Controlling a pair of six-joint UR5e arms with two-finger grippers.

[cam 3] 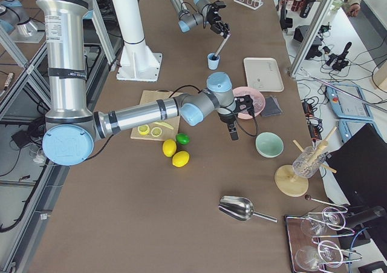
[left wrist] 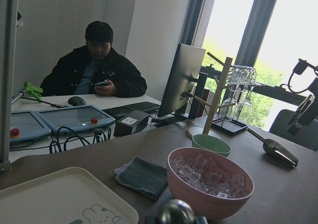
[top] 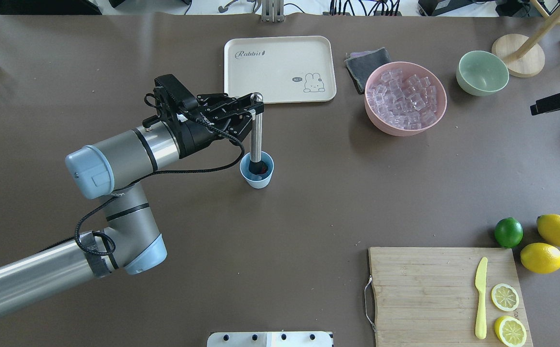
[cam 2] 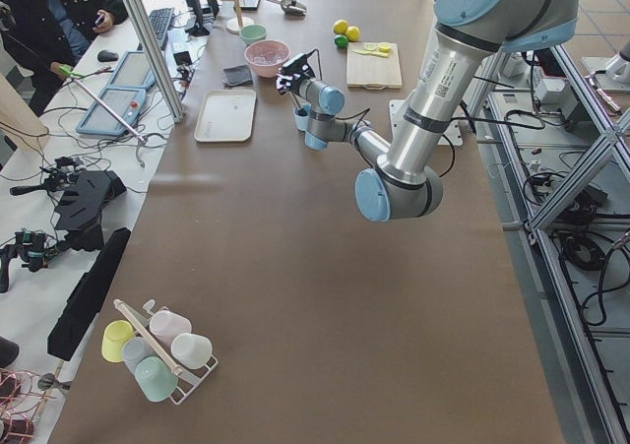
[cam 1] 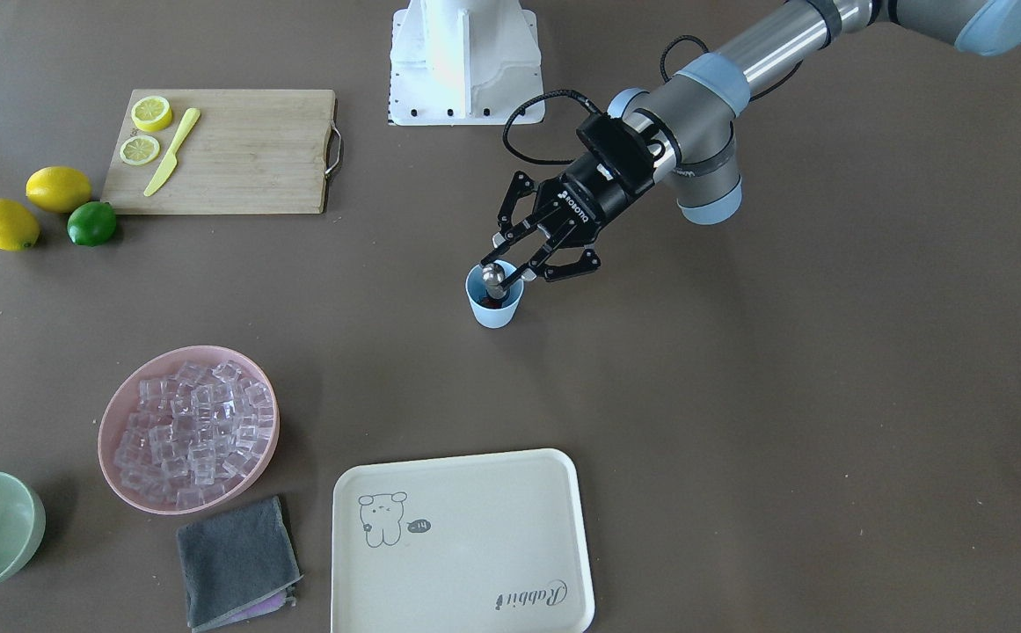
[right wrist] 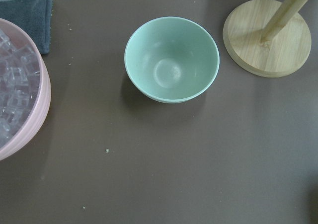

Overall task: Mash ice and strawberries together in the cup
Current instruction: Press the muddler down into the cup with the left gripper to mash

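The pale blue cup point(top: 256, 180) stands mid-table; it also shows in the front view point(cam 1: 494, 315). A red strawberry piece point(top: 263, 167) lies inside it. My left gripper point(top: 252, 109) is shut on the top of a metal muddler point(top: 256, 137), which stands upright with its lower end in the cup. In the front view the left gripper point(cam 1: 511, 261) sits just above the cup's rim. The ice point(top: 404, 99) is heaped in a pink bowl point(top: 406, 129) to the right. My right gripper point(top: 557, 101) hovers at the far right near the green bowl; its jaws stand open.
A cream tray point(top: 280, 70) and grey cloth point(top: 365, 65) lie beyond the cup. A green bowl point(top: 482, 73) and wooden stand base point(top: 518, 55) are far right. A cutting board point(top: 434, 289) with yellow knife and lemon slices, two lemons and a lime point(top: 508, 232) lie near right.
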